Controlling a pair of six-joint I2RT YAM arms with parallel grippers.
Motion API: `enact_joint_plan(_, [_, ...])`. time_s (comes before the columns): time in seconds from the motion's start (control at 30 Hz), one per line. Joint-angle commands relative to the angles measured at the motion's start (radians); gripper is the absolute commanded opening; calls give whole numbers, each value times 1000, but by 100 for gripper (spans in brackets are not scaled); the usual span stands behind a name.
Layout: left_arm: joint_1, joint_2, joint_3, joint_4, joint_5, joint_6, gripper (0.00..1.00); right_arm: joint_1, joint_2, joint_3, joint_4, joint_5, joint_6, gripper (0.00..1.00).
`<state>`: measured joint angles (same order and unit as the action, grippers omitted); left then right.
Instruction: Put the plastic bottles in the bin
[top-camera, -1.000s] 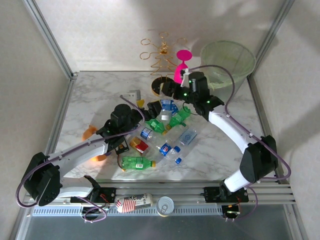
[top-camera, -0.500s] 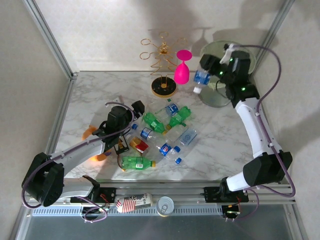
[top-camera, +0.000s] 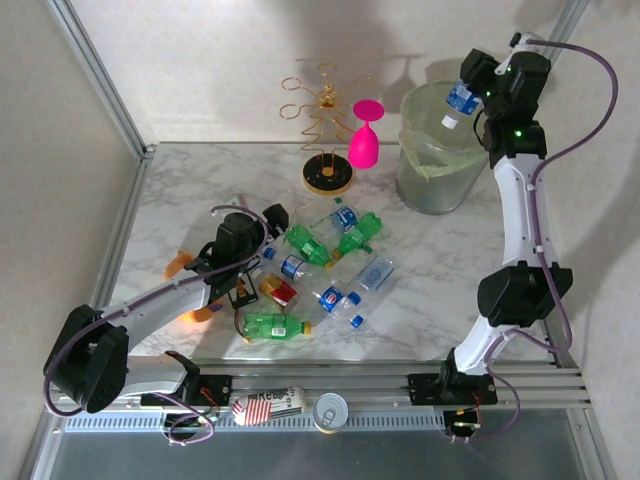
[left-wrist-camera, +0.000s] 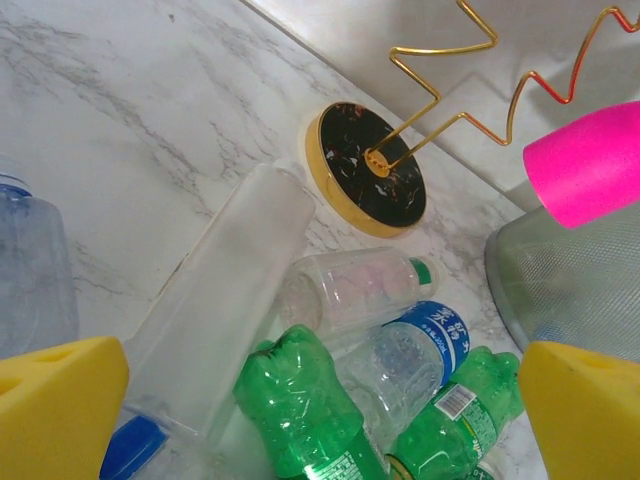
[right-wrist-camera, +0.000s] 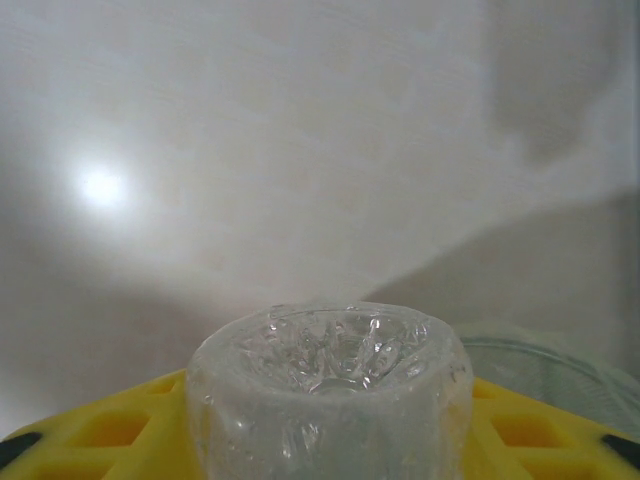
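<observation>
**Clear bottle held over the bin's mouth**

The right gripper (top-camera: 474, 82) pinches a small bottle (top-camera: 460, 99) of clear, crinkled plastic with a blue label, tilted with its white cap pointing down. The right wrist view shows the bottle's dimpled, moulded base wedged between the yellow foam pads (right-wrist-camera: 110, 430). The bottle hangs above the bin (top-camera: 432, 190) – a round, grey-green tub lined with a pale translucent bag that folds over its rim. The right arm is raised high and stretched out toward the far right corner.

The remaining plastic bottles (top-camera: 325, 265) lie heaped on their sides in the middle of the white, grey-veined marble table (top-camera: 200, 190). There are ribbed green ones (left-wrist-camera: 300, 410), clear ones with blue labels (left-wrist-camera: 410, 350) and a red-labelled one (top-camera: 281, 290).

The left arm lies low across the table, its gripper (top-camera: 274, 222) at the far-left edge of the heap. Its yellow pads are spread wide with nothing between them.

Behind the heap stands a gold wire rack (top-camera: 322, 105) on a round black base (left-wrist-camera: 372, 165), with a glossy pink wine glass (top-camera: 364, 138) just beside it.
</observation>
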<state>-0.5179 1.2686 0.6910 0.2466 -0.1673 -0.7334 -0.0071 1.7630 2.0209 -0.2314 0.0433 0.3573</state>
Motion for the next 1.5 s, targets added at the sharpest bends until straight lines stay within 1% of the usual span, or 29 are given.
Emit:
enact_joint_plan(0.0, [2, -43, -19, -30, -37, 17, 100, -3, 35, 30, 35, 117, -45, 52])
enact_joint_plan(0.1, [2, -54, -27, -32, -46, 16, 100, -2, 50, -16, 62, 133, -40, 51])
enact_joint_plan(0.23, [2, -55, -26, -32, -42, 14, 100, 16, 21, -104, 128, 153, -66, 50])
enact_joint_plan(0.33, [2, -55, -21, -34, -40, 20, 100, 21, 6, -148, 137, 176, -78, 50])
enact_joint_plan(0.5, [2, -51, -21, -29, -43, 20, 100, 24, -24, -259, 170, 131, -89, 51])
enact_joint_plan(0.57, [2, -45, -18, -26, -36, 20, 100, 23, -35, -305, 189, 131, -86, 51])
enact_joint_plan(0.73, [2, -38, -5, -33, -29, 20, 100, 23, -38, -344, 199, 115, -82, 53])
enact_joint_plan(0.87, [2, -41, -7, -36, -35, 22, 100, 23, -33, -344, 190, 108, -78, 63])
enact_joint_plan(0.93, [2, -40, -7, -36, -34, 22, 100, 23, -34, -343, 188, 107, -79, 68])
enact_joint_plan(1.0, [2, -40, -7, -36, -34, 22, 100, 23, -36, -337, 182, 106, -78, 76])
enact_joint_plan(1.1, [2, -39, -7, -35, -34, 20, 100, 24, -43, -313, 161, 103, -78, 83])
enact_joint_plan(1.33, [2, -37, -10, -36, -40, 16, 99, 25, -97, -292, 139, 57, -59, 87])
enact_joint_plan(1.47, [2, -27, -13, -32, -41, 5, 100, 46, -145, -305, 128, 24, -52, 89])
